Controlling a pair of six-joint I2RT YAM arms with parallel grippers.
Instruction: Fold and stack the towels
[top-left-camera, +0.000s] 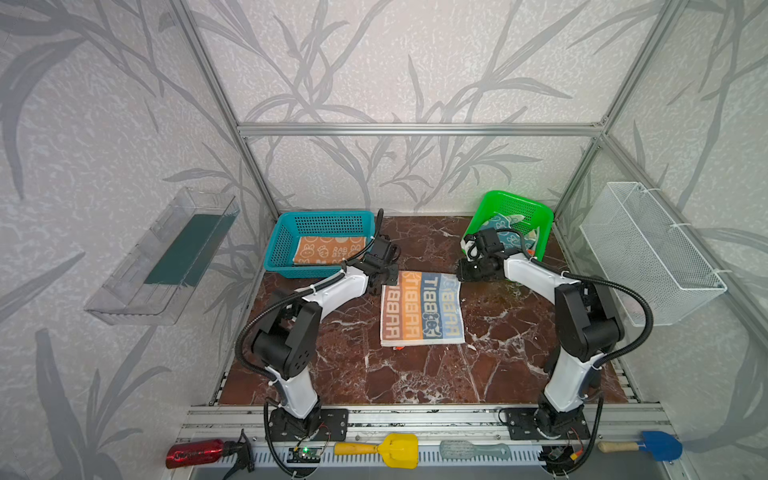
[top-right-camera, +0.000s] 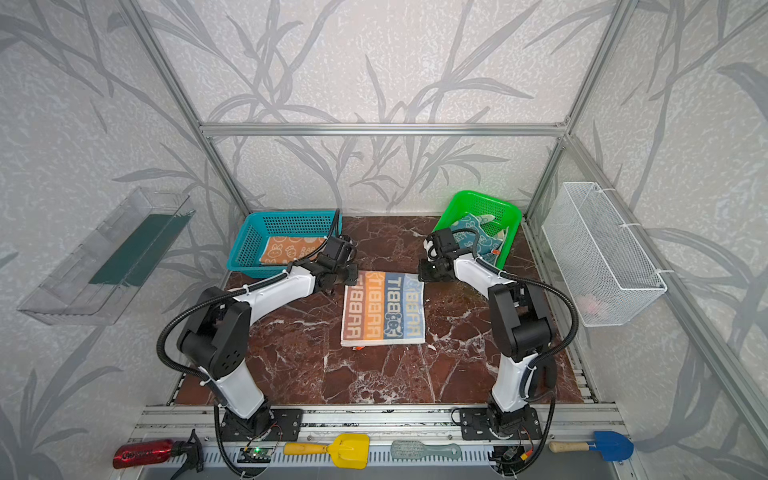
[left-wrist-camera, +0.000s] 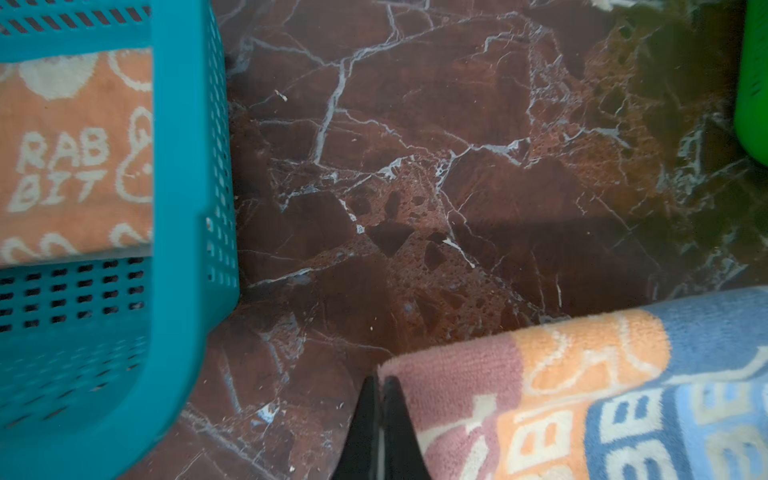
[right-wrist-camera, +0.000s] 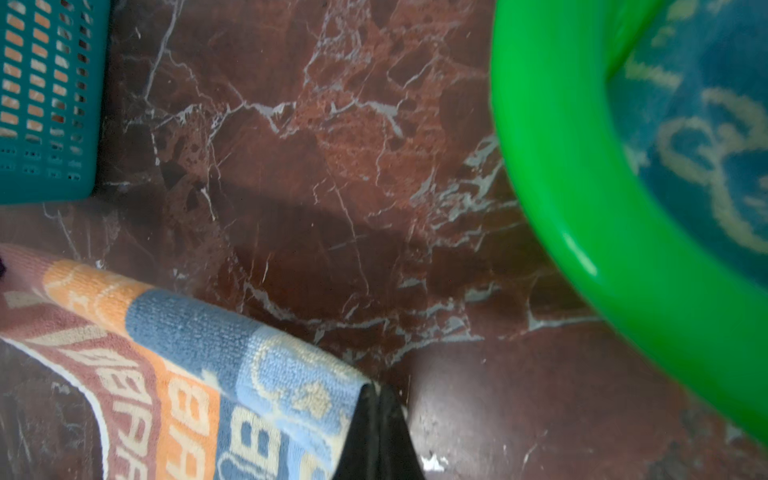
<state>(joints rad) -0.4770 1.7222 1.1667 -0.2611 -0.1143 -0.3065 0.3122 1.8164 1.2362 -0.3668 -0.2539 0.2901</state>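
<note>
Red-brown marble (top-left-camera: 415, 374) below. Left pincer (left-wrist-camera: 380, 384) pinched tight on one far corner of striped towel (top-left-camera: 422, 309), right pincer (right-wrist-camera: 379, 392) clamped on the other; rest of towel flat, stretching back from both. Orange towel (top-left-camera: 328, 253) in teal basket (top-left-camera: 276, 245) beside left pincer; blue towel (right-wrist-camera: 706, 145) in green basket (right-wrist-camera: 561, 145) beside right pincer.

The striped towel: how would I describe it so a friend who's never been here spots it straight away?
Look at the dark red marble table, between the teal basket and the green basket. The striped towel lies spread on the open middle. Unlike the orange towel and blue towel inside those baskets, it has pink, orange and blue bands with big block letters.
</note>
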